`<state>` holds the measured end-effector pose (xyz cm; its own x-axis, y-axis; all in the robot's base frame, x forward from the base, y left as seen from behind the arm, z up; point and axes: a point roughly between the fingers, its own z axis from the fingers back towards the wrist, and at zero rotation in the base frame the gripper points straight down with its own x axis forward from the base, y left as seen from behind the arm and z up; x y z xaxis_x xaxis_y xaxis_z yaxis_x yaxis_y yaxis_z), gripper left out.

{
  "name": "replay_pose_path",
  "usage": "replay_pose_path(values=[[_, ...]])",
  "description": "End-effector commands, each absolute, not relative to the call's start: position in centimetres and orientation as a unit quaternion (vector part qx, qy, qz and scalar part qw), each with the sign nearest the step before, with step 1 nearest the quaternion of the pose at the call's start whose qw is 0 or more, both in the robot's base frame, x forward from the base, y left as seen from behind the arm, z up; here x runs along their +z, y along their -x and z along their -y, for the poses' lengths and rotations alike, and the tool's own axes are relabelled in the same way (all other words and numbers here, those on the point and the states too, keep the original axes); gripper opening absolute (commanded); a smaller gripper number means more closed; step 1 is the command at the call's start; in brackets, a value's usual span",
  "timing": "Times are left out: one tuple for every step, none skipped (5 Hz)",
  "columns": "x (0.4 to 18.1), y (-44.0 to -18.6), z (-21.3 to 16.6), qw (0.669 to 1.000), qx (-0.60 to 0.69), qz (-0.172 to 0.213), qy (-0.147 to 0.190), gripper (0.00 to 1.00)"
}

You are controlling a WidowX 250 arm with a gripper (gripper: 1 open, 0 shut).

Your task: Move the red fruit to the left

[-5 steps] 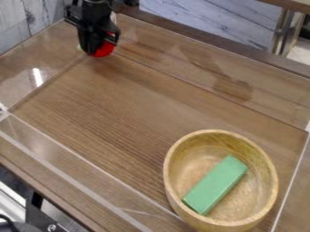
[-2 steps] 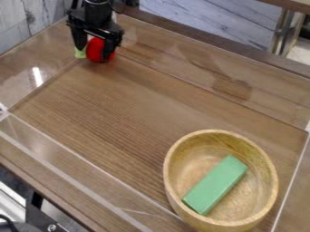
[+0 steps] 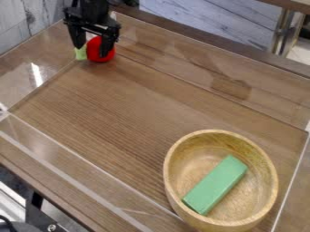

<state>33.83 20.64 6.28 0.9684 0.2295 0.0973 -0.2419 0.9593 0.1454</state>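
Gripper (image 3: 94, 45) jaws spread either side of red fruit (image 3: 98, 53) on table (image 3: 133, 109), top-left corner

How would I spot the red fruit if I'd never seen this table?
Look to the far left corner of the wooden table, under the black end effector. The red fruit sits between its open fingers: small, round, green-capped, unlike the flat green block in the bowl.

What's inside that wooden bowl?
A flat green block lies slanted inside the wooden bowl. Nothing else shows in it; the patch of bowl floor under the block is covered.
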Motion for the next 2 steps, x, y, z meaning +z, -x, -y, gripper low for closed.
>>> replay_pose_path(values=[[10.54, -33.62, -21.89, 0.981, 0.140, 0.095, -0.096, 1.00], [9.86, -32.97, -21.30, 0.979, 0.155, 0.092, -0.096, 1.00]])
